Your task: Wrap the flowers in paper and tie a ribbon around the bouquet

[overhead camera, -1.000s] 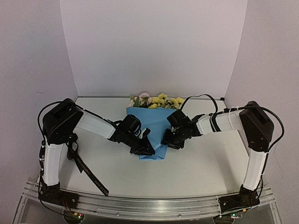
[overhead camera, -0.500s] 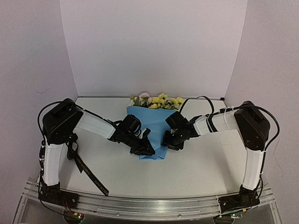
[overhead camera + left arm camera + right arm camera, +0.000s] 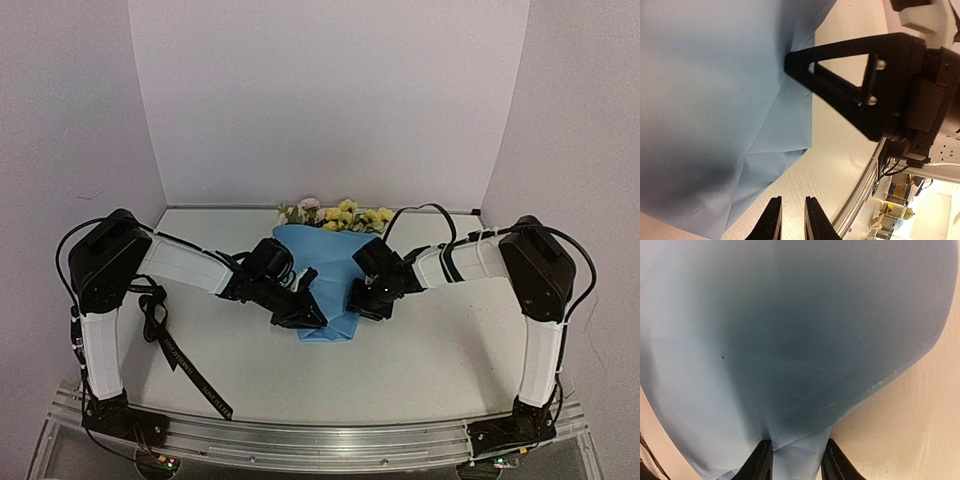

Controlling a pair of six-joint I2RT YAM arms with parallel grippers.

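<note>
The right gripper pinches a fold of the paper; the left gripper has its fingers barely apart, empty, beside the paper's edge.

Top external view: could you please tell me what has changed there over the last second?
The left arm swung its elbow out to the left, drawing the left pincer slightly left along the paper. The right pincer edged left and now has a paper fold between its fingers. The flowers and the ribbon stayed put.
</note>
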